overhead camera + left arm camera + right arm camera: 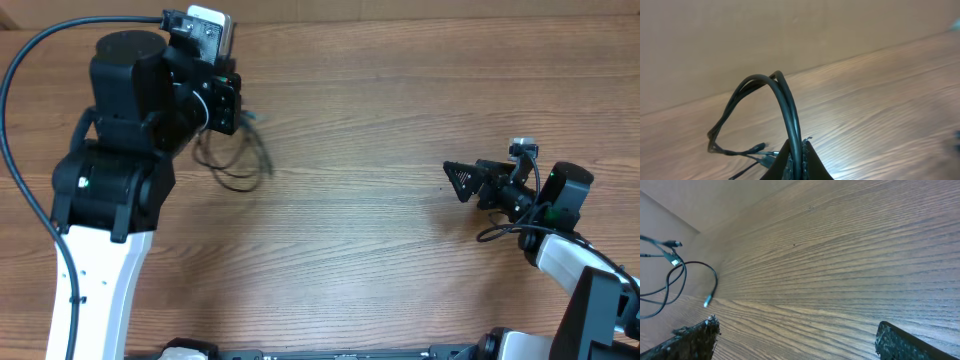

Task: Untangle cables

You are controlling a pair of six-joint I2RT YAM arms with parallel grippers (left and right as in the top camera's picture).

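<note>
- Left gripper is near the far left corner of the table. Its jaws are together, clamped on the cables.
- Left wrist view: two or three black strands of the cables come out from between the closed fingers. They arc up and over to the left as one tight loop.
- Small plug ends sit low beside the fingers, at the bottom of that loop.
- Overhead: the rest of the bundle shows as thin loops just on the near side of the left gripper. Can't tell whether they touch the wood.
- Right gripper is by the right edge, about midway between the far and near edges, pointing left. Its jaws are wide apart with nothing between them.
- Right wrist view: the right gripper sits low over bare wood grain. The cables are well apart from it at the left of the view, with a pale plug tip on one strand end.
</note>
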